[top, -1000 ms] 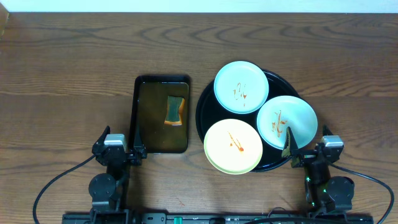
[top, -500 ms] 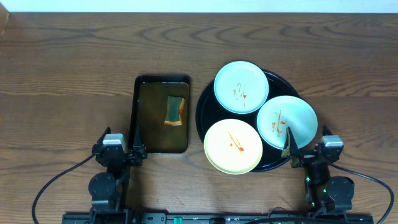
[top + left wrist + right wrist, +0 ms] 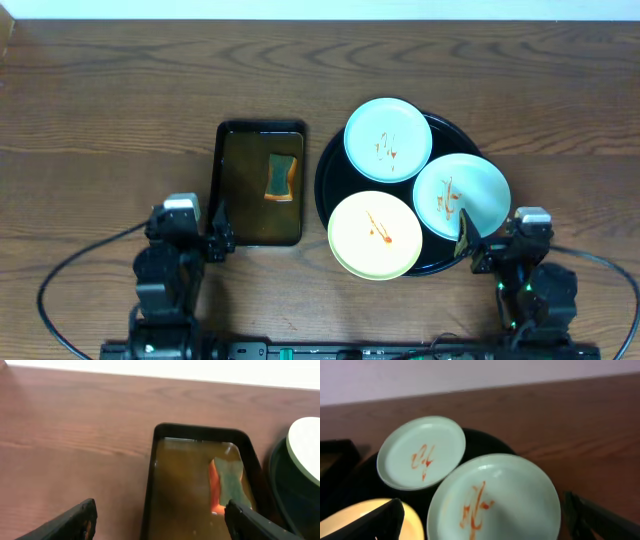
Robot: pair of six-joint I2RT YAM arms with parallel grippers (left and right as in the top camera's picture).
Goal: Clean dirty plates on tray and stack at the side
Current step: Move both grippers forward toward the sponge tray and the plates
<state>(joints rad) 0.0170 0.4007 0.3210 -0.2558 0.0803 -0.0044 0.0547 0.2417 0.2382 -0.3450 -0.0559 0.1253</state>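
overhead: three plates sit on the round black tray, right of centre. the upper mint plate, right mint plate and yellow plate each carry orange-brown sauce squiggles. the yellow one overhangs the tray's lower-left rim. no plate stands on the tabletop off the tray. the sponge lies in brown liquid in the rectangular tray, centre frame, with neither arm on it.

left wrist: left gripper has its fingers spread wide and empty, facing the rectangular tray.

right wrist: right gripper is likewise spread and holds nothing. the right mint plate is just ahead; contact not evident.

judgement: task at the start. nothing wiped, nothing stacked. remaining: fetch sponge, wipe all three, stack beside the tray.
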